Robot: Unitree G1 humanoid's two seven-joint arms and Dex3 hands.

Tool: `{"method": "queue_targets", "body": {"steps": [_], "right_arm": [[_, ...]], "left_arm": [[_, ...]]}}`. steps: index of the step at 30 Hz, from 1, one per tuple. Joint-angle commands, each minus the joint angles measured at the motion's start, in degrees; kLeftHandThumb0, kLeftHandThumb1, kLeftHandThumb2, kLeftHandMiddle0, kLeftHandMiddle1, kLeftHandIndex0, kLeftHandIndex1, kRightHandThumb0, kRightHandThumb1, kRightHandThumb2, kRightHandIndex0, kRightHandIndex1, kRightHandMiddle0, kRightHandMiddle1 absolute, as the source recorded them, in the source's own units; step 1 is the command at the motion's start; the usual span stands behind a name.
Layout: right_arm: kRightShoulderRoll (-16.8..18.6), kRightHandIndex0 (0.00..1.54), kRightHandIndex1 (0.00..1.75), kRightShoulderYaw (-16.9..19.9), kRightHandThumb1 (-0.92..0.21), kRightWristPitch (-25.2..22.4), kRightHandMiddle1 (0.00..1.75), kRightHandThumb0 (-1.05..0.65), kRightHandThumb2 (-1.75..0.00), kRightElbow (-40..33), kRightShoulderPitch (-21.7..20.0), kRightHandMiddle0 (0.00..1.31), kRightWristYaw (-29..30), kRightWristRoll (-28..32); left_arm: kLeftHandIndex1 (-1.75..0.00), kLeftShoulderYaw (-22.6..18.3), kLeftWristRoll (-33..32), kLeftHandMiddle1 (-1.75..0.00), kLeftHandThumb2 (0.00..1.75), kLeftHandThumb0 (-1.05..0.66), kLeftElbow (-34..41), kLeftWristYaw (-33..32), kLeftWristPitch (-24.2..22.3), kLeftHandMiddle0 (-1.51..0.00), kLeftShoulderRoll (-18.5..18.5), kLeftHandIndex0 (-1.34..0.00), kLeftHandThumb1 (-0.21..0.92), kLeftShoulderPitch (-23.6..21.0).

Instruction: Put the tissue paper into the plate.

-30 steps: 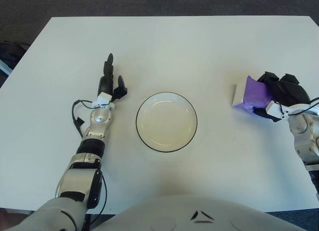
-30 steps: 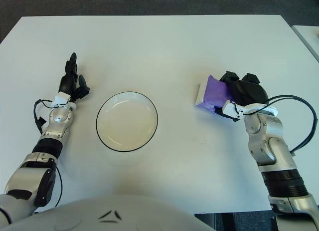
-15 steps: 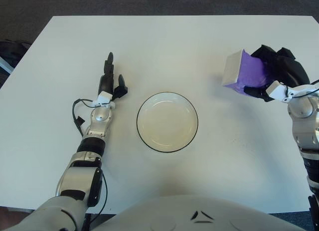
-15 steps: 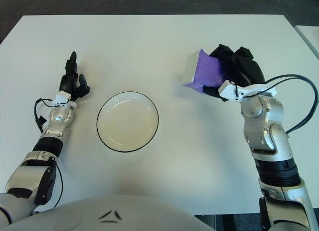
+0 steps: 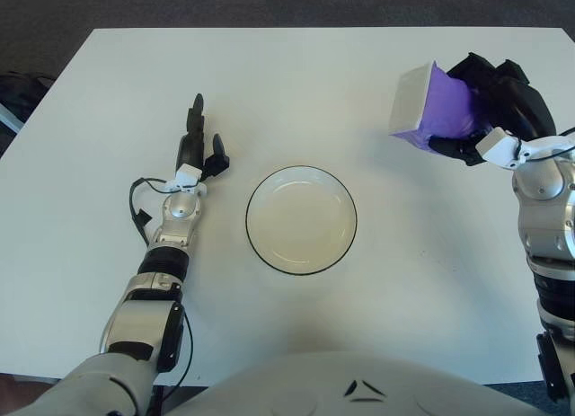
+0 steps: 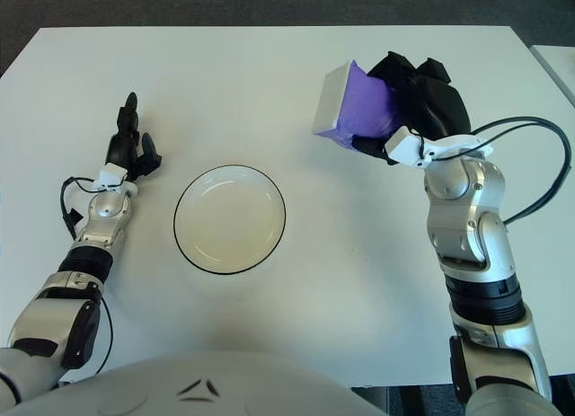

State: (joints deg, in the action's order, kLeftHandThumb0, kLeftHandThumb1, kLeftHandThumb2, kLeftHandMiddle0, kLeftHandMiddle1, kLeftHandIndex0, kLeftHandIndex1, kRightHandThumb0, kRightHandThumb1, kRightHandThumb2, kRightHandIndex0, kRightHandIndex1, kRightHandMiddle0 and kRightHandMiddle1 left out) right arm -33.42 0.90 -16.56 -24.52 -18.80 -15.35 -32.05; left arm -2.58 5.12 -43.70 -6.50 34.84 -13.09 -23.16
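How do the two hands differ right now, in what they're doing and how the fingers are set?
The right hand is shut on the purple tissue paper pack, while the left hand holds nothing. The right hand's fingers curl around the pack; the left hand's fingers are stretched out, pointing away from the robot. The right hand shows right of the plate and farther back; the left hand shows just left of the plate. Both have black fingers.
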Motion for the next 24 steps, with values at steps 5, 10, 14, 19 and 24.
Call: {"method": "queue_targets", "body": {"steps": [5,10,14,19,24], "right_arm": [[5.5,1.32,1.75,-3.9,-0.33,0.0,1.75,-0.1,-1.25,-5.1,-1.7,1.0,-0.9,2.0],[7.9,1.32,1.75,-6.7,-0.33,1.4,1.75,-0.11,-1.25,-5.8,-2.3,1.0,0.0,1.3],[10.0,1.33,1.75,-9.2,-0.34,2.7,1.75,-0.13,-1.25,-6.3,-3.3,1.01,0.4,0.5],[12.5,1.32,1.75,-12.6,-0.35,3.0,1.75,-0.15,-1.25,-7.5,-3.8,1.02,-0.3,-0.3],[13.5,1.32,1.75,-15.3,-0.33,5.5,1.75,-0.12,-1.26,-8.6,-1.9,1.02,-3.1,3.6]], "left_arm": [[-0.1,1.4,1.3,-0.01,1.02,-0.87,-5.9,-0.3,-1.5,-0.02,2.7,0.0,0.92,8.6],[-0.1,1.4,1.1,0.0,1.02,-0.87,-5.8,-0.1,-1.8,-0.01,2.8,0.0,0.92,8.7],[-0.09,1.4,0.9,0.0,1.03,-0.86,-5.5,0.1,-2.0,-0.01,2.8,0.0,0.92,8.8],[-0.09,1.5,1.1,0.0,1.03,-0.86,-5.3,0.1,-2.1,-0.01,2.8,0.0,0.92,9.0],[-0.11,1.9,1.6,0.0,1.03,-0.86,-5.0,-0.1,-1.8,-0.02,2.6,0.0,0.92,9.3]]}}
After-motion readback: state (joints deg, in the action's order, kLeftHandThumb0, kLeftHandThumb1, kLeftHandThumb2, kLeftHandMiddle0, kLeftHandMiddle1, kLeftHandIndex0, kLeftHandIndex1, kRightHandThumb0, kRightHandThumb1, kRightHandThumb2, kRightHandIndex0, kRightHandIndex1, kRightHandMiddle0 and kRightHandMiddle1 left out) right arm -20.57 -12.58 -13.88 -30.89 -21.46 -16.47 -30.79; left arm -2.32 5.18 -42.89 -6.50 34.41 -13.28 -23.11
